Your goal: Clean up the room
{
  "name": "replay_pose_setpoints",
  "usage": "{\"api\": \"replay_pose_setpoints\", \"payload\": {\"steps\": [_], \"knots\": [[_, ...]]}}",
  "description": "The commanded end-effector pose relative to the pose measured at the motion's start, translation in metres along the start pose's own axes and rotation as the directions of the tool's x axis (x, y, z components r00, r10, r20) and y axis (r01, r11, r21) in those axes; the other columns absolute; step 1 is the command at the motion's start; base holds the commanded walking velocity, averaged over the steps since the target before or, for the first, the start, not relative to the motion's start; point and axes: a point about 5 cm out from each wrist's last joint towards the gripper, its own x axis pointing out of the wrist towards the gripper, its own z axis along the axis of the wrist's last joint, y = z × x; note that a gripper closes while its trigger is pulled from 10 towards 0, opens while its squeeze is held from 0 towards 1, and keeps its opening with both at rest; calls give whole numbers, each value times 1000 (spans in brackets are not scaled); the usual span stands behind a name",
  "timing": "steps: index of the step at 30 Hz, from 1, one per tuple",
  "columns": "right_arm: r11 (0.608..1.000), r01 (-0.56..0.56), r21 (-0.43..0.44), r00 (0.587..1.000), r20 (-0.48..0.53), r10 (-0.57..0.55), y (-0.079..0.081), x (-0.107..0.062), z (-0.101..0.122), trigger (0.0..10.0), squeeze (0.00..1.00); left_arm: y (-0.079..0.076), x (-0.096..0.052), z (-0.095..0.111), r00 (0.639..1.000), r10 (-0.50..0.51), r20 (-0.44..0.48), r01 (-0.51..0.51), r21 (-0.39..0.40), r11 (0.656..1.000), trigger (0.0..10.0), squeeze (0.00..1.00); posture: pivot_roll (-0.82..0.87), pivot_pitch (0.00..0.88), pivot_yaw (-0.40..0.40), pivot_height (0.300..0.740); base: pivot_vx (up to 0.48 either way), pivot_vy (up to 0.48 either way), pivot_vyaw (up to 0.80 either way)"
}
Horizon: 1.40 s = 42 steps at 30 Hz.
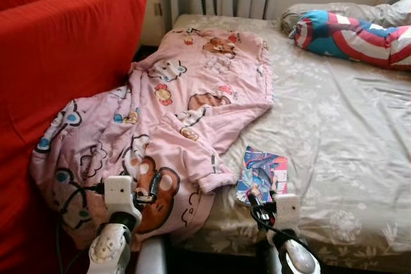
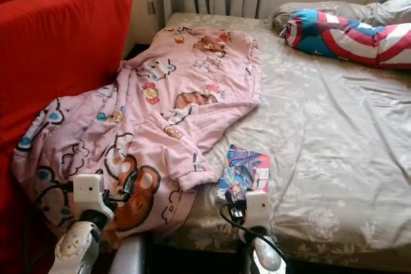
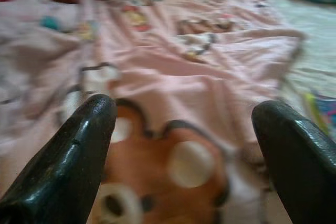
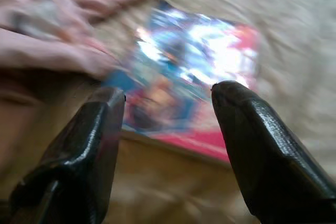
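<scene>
Reaching for the bright book (image 4: 197, 72), the right gripper (image 4: 168, 124) holds its fingers apart, empty, aimed at the near edge. It should come low and straddle that edge squarely. The book lies flat on the bed (image 1: 347, 139), just beside the pink blanket (image 1: 180, 107); the left gripper (image 3: 184, 129), spread wide, hovers over that blanket.

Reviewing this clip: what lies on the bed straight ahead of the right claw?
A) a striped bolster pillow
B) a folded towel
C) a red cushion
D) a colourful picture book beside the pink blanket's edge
D. The right claw, its fingers apart, points at the colourful picture book lying flat on the bed sheet, just beside the pink blanket.
</scene>
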Motion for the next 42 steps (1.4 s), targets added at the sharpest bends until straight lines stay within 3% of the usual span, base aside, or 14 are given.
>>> {"api": "replay_pose_setpoints", "payload": {"steps": [1, 23, 42], "knots": [[999, 41, 31, 999, -18, -41, -7, 0, -2, 10000, 0, 0, 0, -2, 1000, -5, -14, 5, 4, 1000, 10000, 0, -31, 61, -49, 582, 0, 0, 0], [998, 34, 45, 999, -31, -33, -8, 8, 2, 10000, 0, 0, 0, -1, 1000, -11, -11, 11, 2, 1000, 10000, 0, -28, 65, -47, 582, 35, 0, 0], [999, 31, 37, 999, 28, -32, -5, 16, 17, 10000, 0, 0, 0, 0, 1000, -18, -6, 18, 9, 1000, 10000, 0, -25, 69, -44, 582, 303, 0, 0]]}}
